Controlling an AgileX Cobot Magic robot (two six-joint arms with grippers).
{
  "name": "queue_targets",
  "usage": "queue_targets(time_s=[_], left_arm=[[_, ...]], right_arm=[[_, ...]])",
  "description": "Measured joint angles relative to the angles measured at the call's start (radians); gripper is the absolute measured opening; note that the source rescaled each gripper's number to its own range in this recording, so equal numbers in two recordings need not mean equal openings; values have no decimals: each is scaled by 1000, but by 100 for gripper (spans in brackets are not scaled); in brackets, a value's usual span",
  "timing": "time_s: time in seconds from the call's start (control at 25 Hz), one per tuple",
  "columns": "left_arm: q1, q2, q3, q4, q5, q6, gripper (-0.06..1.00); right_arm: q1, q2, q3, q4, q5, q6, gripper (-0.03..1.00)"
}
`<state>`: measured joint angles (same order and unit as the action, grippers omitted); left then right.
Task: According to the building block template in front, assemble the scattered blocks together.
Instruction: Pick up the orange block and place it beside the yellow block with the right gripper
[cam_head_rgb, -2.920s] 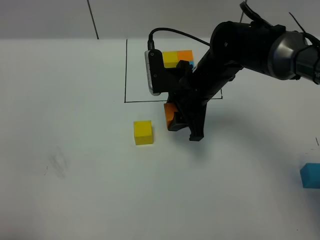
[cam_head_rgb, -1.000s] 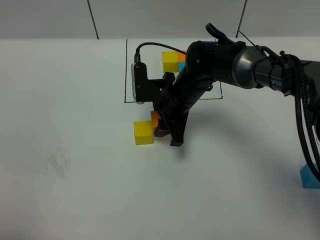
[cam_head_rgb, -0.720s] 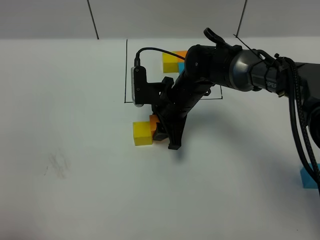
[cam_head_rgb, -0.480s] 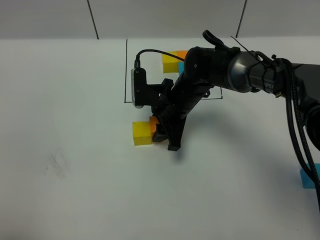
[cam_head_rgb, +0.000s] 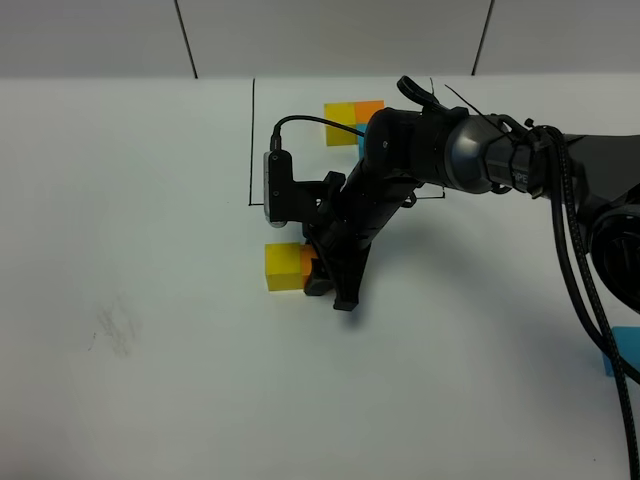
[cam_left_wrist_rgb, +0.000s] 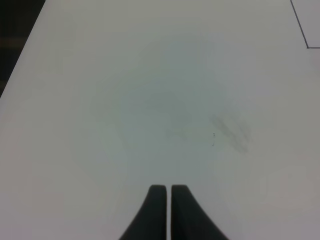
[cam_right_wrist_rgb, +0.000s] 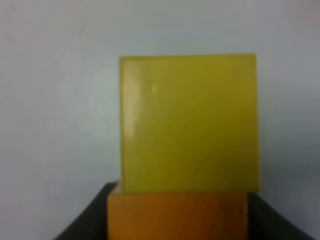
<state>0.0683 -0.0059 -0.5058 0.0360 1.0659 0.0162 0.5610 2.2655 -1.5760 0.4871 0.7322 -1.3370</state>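
Three loose cubes lie on the white table (cam_head_rgb: 150, 380), one of each colour: a yellow cube (cam_head_rgb: 283, 268), an orange cube (cam_head_rgb: 308, 266) and a blue cube (cam_head_rgb: 622, 352). There is one template (cam_head_rgb: 345, 110), a joined trio at the far side of a thin black outline (cam_head_rgb: 252, 150). Its yellow and orange tops show, while the arm hides most of its blue part.

The yellow and orange cubes sit side by side just in front of the outline's near edge, touching. In the right wrist view they meet face to face. The blue cube lies well apart at the right edge of the table.

The right arm (cam_head_rgb: 450, 160) reaches in from the right, across the middle, and angles steeply down to the orange cube. The right gripper (cam_head_rgb: 325, 280) is half closed, its two dark fingers (cam_right_wrist_rgb: 82, 227) clamped on opposite sides of the orange cube.

The left gripper (cam_left_wrist_rgb: 168, 190) appears only in its own wrist view. Its fingers are pressed together with nothing between them, above bare table.
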Motion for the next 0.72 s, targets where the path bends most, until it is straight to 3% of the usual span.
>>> queue_targets(time_s=[0.64, 0.72], left_arm=[[0, 0, 0, 0, 0, 0, 0], [0, 0, 0, 0, 0, 0, 0]], right_arm=[[0, 0, 0, -7, -19, 5, 46], [0, 0, 0, -8, -20, 10, 50]])
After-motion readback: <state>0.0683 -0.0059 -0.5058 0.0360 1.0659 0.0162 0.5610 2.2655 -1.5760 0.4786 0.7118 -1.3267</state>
